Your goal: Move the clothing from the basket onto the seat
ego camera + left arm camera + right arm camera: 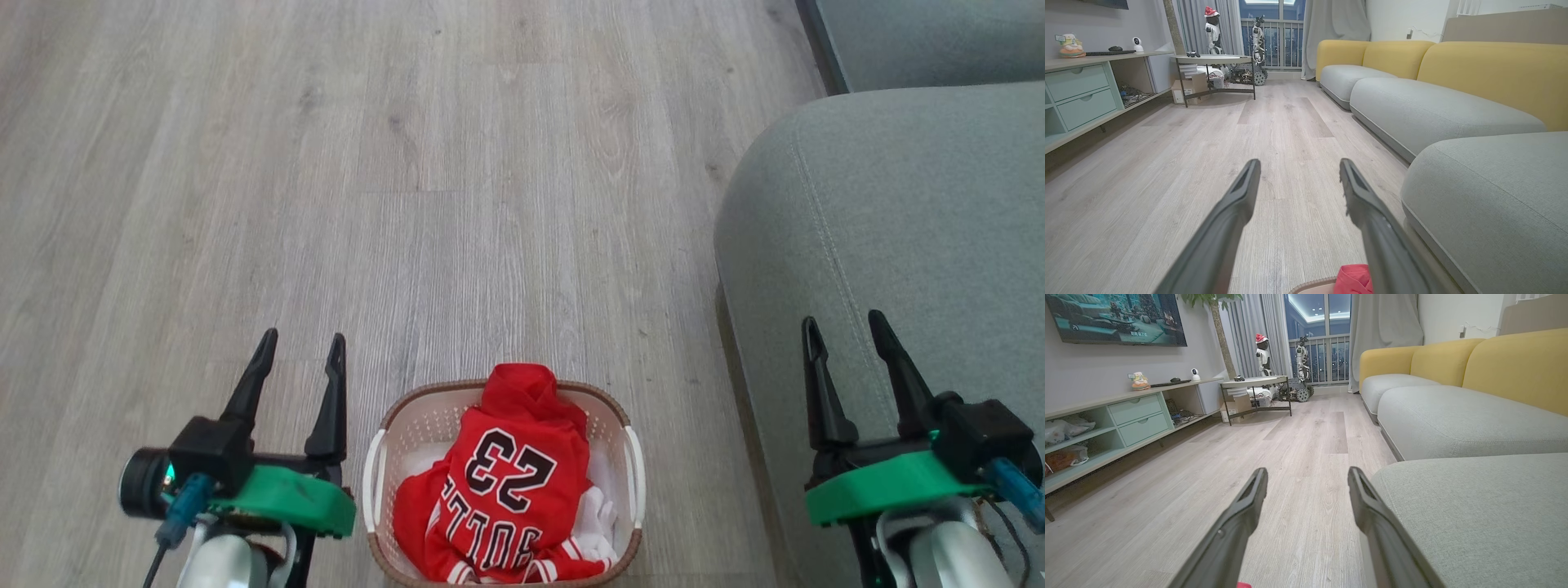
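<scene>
The red clothing (502,490), a jersey with a black "23", lies piled in the cream basket (380,445) on the floor at the bottom centre of the head view. A fold of it hangs over the far rim, and a bit of the red clothing (1353,279) peeks in at the bottom of the left wrist view. My left gripper (300,347) hovers open just left of the basket, holding nothing. To the right, my right gripper (845,325) is open and empty over the edge of the grey-green seat (922,212).
Wood floor stretches ahead of the basket. Grey cushions with yellow backs (1490,61) run along the right. A low cabinet (1126,420) lines the left wall, and a round side table (1255,381) stands far ahead near the window.
</scene>
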